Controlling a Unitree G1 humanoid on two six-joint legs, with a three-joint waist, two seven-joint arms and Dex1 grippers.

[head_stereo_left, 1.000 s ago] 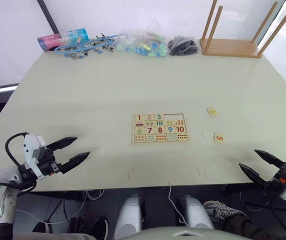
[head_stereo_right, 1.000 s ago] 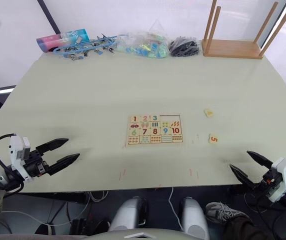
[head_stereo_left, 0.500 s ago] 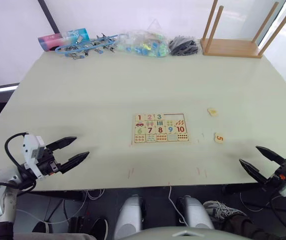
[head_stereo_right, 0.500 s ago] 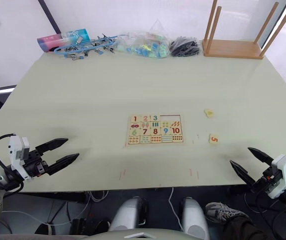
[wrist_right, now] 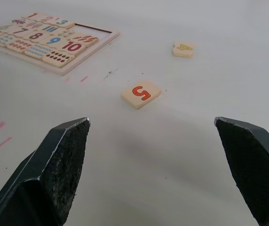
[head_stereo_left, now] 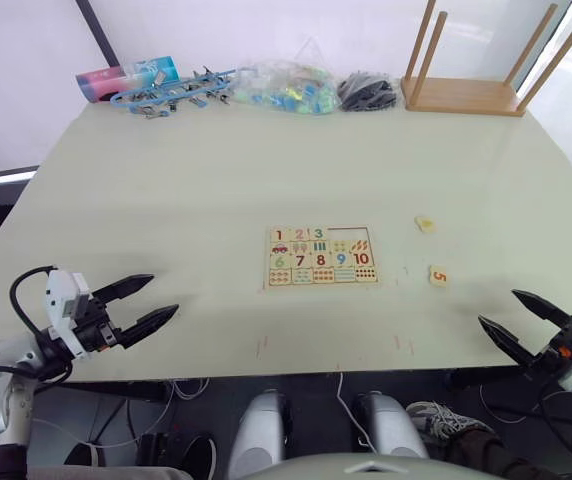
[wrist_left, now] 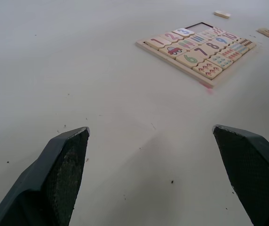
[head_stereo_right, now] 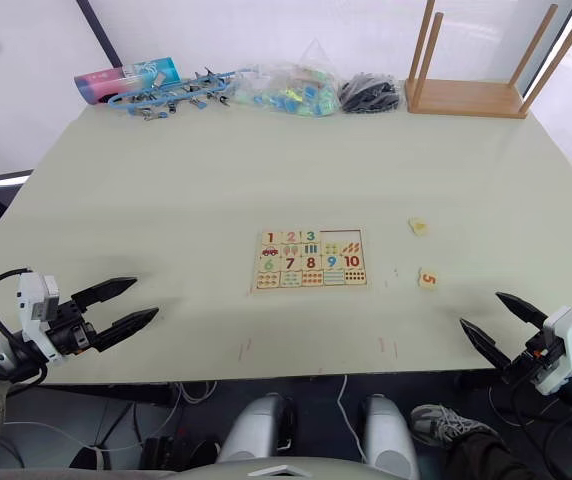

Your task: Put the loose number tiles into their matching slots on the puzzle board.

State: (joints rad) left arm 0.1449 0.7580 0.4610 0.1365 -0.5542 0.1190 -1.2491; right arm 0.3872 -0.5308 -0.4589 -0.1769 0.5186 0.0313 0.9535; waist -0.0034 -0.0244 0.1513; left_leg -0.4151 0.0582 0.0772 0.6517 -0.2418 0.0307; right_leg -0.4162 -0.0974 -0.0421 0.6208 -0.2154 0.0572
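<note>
Puzzle board [head_stereo_left: 321, 256] at tabletop [head_stereo_left: 216, 180] centre; tiles 5 [head_stereo_left: 438, 275] and 4 [head_stereo_left: 425, 224] loose at its 3 o'clock, unobstructed. Left pincer [head_stereo_left: 151, 305] and right pincer [head_stereo_left: 512, 318] spread, empty. Clutter [head_stereo_left: 266, 88] at 12 o'clock.

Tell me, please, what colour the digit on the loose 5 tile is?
Red-orange, clearest in the right wrist view on the 5 tile.

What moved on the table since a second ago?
Only the right gripper moved, drifting slightly outward to the robot's right, open and empty. The left gripper, the pale wooden puzzle board, the red 5 tile and the yellow 4 tile stayed put.
</note>
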